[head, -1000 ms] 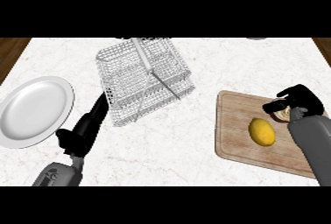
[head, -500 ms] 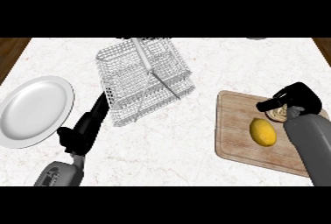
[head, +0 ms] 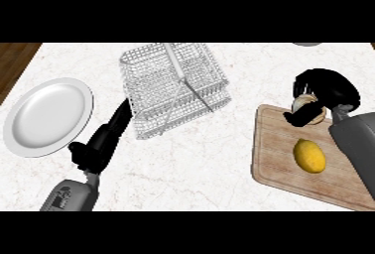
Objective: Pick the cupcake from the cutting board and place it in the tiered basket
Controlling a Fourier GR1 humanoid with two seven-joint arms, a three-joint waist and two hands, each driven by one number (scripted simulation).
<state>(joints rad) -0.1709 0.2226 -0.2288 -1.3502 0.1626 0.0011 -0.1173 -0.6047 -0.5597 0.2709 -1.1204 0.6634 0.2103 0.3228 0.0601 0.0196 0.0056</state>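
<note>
The cupcake shows as a pale, light-brown shape at the far end of the wooden cutting board. My right hand curls round it from above, hiding most of it. I cannot tell whether the cupcake touches the board. The wire tiered basket stands on the counter to the left of the board, apart from the hand. My left hand rests open at the lower left, fingers pointing toward the basket's near corner.
A yellow lemon lies on the board just below the cupcake, beside my right forearm. A white plate sits at the counter's left. A grey object peeks in at the top right edge.
My right hand with the cupcake has shifted slightly up and away from the lemon. The left hand, basket and plate have stayed put.
</note>
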